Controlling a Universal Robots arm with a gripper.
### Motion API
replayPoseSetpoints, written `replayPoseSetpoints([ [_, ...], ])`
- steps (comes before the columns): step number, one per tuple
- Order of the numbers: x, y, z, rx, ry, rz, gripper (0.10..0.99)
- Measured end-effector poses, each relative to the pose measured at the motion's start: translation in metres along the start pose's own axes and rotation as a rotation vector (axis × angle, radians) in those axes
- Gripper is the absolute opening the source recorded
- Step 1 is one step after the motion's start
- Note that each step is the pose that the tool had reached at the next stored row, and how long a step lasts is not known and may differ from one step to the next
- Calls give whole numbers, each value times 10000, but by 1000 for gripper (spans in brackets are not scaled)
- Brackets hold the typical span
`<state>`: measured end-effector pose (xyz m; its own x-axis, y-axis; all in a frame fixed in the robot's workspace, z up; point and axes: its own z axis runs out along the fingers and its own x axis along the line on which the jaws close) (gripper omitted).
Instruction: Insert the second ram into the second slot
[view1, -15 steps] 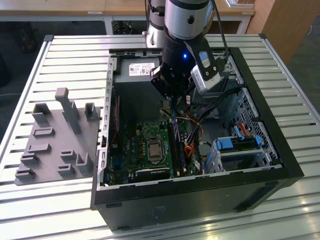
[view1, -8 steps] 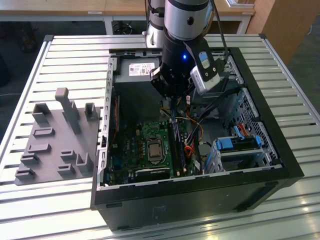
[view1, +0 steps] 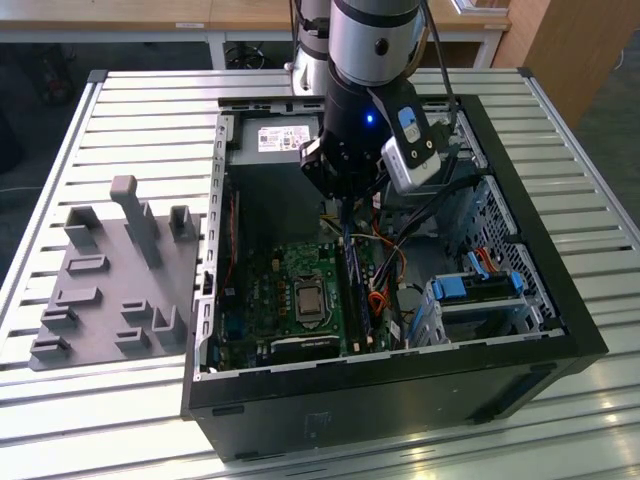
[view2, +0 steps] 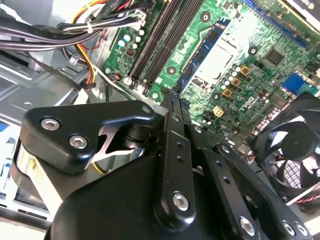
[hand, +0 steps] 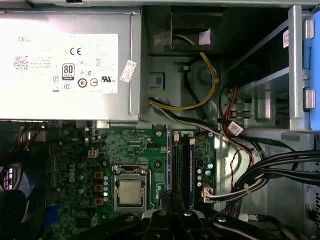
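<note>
The claw (hand: 168, 199), fingers drawn together, hangs over the memory slots (hand: 181, 165) beside the CPU socket (hand: 131, 192). The second ram (view1: 352, 285) seems already slotted, though I cannot tell if it is fully seated.

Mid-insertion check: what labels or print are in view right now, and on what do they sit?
Power supply: large white label of marks and fine print, too small to read reliably.
Small white sticker at its edge: blurred.
Motherboard: white lettering, too small to read.
White tag on a cable: unreadable.
</note>
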<state>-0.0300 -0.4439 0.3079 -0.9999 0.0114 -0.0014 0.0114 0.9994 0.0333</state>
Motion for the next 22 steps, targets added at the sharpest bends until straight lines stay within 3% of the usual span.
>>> replayPoseSetpoints([
  [9,-6,-30,10,-2,-1,1,114],
  [22,-11,-35,156,0,15,1,114],
])
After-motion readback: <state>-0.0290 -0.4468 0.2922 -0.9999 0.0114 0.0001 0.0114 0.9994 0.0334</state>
